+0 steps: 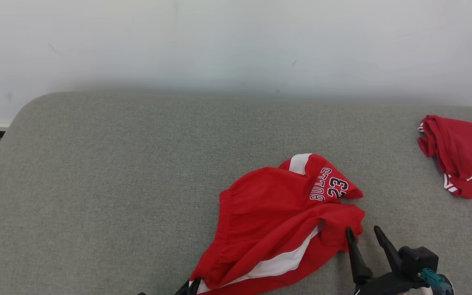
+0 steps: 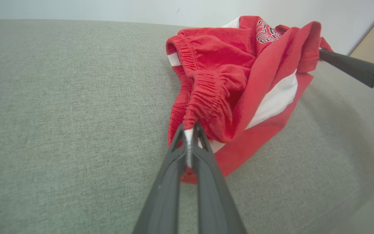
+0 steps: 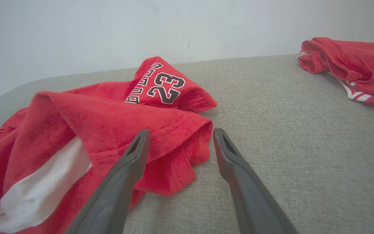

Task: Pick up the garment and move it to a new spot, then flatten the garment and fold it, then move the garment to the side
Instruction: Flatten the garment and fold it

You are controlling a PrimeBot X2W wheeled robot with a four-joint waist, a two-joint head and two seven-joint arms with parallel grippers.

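you have the garment [image 1: 279,213], a pair of red shorts with white side stripes and "bulls 23" printed on one leg, lying crumpled on the grey fabric-covered bench [image 1: 96,184]; in the head view it sits at about 5 o'clock from the middle of the picture, with the printed leg folded over at its 1 o'clock corner. your left gripper [image 2: 189,130] is at 6 o'clock in the head view, right at the bottom edge, and its jaws are clenched on the garment: the left wrist view shows the two dark fingers [image 2: 170,182] pressed together with a white-and-red edge by the gathered elastic waistband pinched between their tips. the cloth rises from there toward 12 o'clock in that view, bunched, with the white stripe running off toward 2 o'clock. your right gripper [image 1: 363,230] is at the garment's 4 o'clock corner in the head view. its jaws are released and spread wide, grasping nothing. in the right wrist view one finger lies against the stitched red hem, the other stands over bare bench just beside it. a second red garment [image 1: 461,155] with white trim lies heaped at 3 o'clock in the head view, well apart from the shorts. a pale wall [image 1: 236,41] runs behind the bench at 12 o'clock.
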